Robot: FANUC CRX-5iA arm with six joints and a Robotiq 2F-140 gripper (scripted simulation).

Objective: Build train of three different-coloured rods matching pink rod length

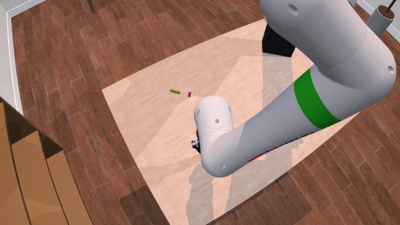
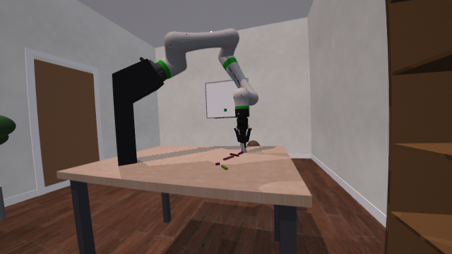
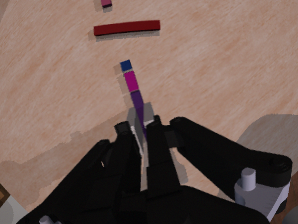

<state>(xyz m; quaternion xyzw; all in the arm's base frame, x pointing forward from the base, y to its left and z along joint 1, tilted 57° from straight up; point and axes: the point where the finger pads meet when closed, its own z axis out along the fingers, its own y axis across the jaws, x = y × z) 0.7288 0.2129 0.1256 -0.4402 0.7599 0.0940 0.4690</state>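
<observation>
Three rods in line: a blue rod (image 3: 126, 65), a magenta rod (image 3: 131, 81) and a purple rod (image 3: 137, 101) lie end to end on the tabletop (image 1: 150, 125) (image 2: 198, 183) (image 3: 50, 75), with a sliver between blue and magenta.
Fingers: the gripper (image 1: 195, 144) (image 2: 243, 149) (image 3: 143, 116) is nearly closed, gripping the purple rod, toward the tabletop's far edge in the exterior view.
Red rod: the red rod (image 2: 234, 154) (image 3: 127, 28) lies crosswise, apart from the blue end.
Pink rod: the pink rod (image 2: 228, 157) (image 3: 106, 3) lies beyond the red one; the wrist view shows only its end.
Lime rod: the lime rod (image 1: 175, 90) (image 2: 224, 167) lies toward the tabletop's left corner in the top view, near a second magenta rod (image 1: 189, 94) (image 2: 217, 164), both well in from the edges.
Surface: pale wood grain, crossed by grey shadows; dark legs (image 2: 82, 215) stand under the corners.
Room: reddish-brown plank floor (image 1: 62, 62) (image 2: 169, 236), pale walls (image 2: 346, 88), a brown door (image 2: 65, 120), a whiteboard (image 2: 219, 97).
Side: a wooden shelf unit (image 1: 51, 181) (image 2: 388, 123) stands beyond the tabletop's left edge in the top view.
</observation>
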